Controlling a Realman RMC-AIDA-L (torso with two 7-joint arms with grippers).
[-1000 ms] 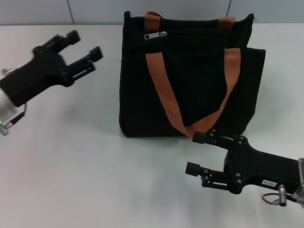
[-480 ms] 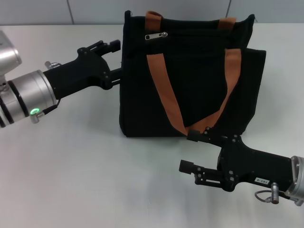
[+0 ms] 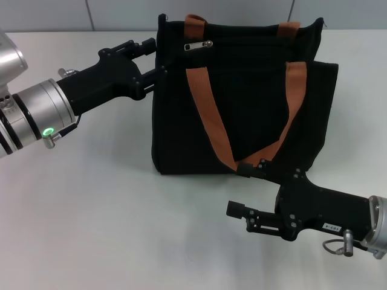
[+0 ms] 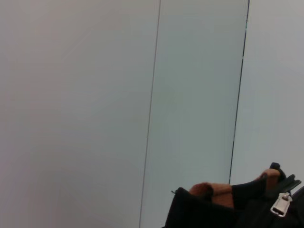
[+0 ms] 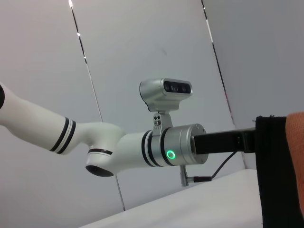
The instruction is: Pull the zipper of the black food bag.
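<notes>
The black food bag [image 3: 248, 103] stands upright at the back middle of the table, its orange-brown handles [image 3: 208, 115] draped over the front. The silver zipper [image 3: 198, 45] pull lies near the bag's upper left end and shows again as the zipper [image 4: 281, 204] in the left wrist view. My left gripper [image 3: 154, 59] is open at the bag's upper left corner, one finger above and one below, a short way left of the pull. Open as well, my right gripper [image 3: 240, 190] sits low in front of the bag, its upper finger [image 3: 247, 171] by the bag's bottom edge.
The white table [image 3: 109, 205] runs out to the left and front of the bag. A grey panelled wall [image 4: 95, 95] stands behind it. The right wrist view shows my left arm [image 5: 142, 147] reaching to the bag's edge [image 5: 270, 171].
My left arm swung in from the far left to the bag's upper left corner. My right gripper slid slightly left along the bag's front.
</notes>
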